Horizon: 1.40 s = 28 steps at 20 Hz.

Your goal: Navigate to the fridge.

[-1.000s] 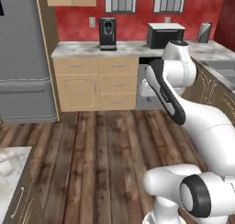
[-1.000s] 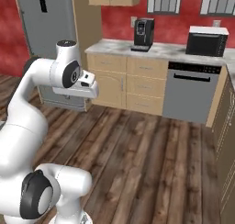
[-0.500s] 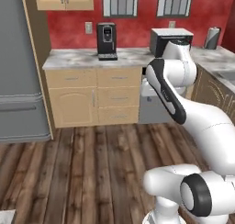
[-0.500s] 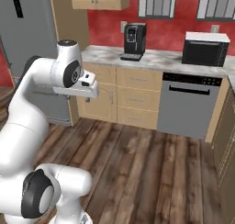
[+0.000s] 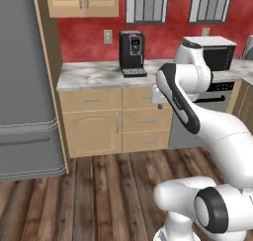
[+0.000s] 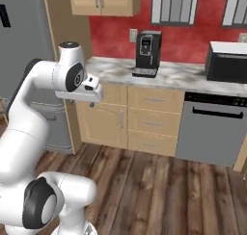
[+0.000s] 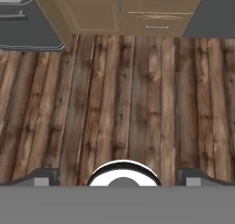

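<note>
The fridge point(image 5: 24, 87) is a tall matte grey appliance at the left edge of the left base view, set in a light wood surround, with its bottom drawer low down. In the right base view the fridge point(image 6: 26, 41) stands behind my arm, and its black display shows at the top left. The hand view catches the fridge's drawer point(image 7: 27, 23) in the top left corner. My gripper point(image 7: 118, 177) points down at the wood floor, open, its fingertips point(image 7: 43, 176) wide apart with nothing between them. The hand point(image 6: 79, 94) hangs in front of the counter, right of the fridge.
Beige base cabinets point(image 5: 116, 121) with a marble counter run to the right of the fridge. On the counter stand a black coffee machine point(image 5: 132, 53) and a black microwave point(image 6: 229, 60). A grey dishwasher point(image 6: 212, 128) sits below. Dark wood floor point(image 7: 119, 94) lies open before the fridge and cabinets.
The whole scene has shifted and grown in both base views, so the base has driven closer to the cabinets and fridge. The arm keeps its pose.
</note>
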### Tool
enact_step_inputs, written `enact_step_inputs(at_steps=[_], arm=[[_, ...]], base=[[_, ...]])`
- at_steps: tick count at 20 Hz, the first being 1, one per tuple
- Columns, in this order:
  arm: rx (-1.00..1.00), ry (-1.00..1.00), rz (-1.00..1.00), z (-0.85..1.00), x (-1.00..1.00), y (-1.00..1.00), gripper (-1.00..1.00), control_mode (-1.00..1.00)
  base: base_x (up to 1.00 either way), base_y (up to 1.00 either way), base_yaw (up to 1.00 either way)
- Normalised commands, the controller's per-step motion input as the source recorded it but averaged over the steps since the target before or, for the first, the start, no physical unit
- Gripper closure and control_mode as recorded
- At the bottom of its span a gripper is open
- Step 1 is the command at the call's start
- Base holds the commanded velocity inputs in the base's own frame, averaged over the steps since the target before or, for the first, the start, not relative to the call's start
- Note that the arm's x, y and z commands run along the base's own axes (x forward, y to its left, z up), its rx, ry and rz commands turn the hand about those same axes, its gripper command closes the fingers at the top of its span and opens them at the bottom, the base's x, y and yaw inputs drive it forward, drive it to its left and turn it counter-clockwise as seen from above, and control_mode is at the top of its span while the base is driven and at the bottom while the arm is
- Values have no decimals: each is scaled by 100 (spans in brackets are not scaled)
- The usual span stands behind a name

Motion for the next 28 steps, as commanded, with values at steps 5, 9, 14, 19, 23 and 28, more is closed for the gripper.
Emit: enact_step_inputs(at_steps=[5, 9, 14, 19, 23, 28], arm=[[0, 0, 0, 0, 0, 0, -100, 100], [0, 0, 0, 0, 0, 0, -100, 100], [0, 0, 0, 0, 0, 0, -100, 100], [0, 0, 0, 0, 0, 0, -100, 100], [0, 0, 0, 0, 0, 0, -100, 100], [0, 0, 0, 0, 0, 0, -100, 100]], base=[[100, 40, -10], [70, 44, -7], [-32, 71, 1], [-21, 100, 3], [1, 100, 0], [0, 100, 0]])
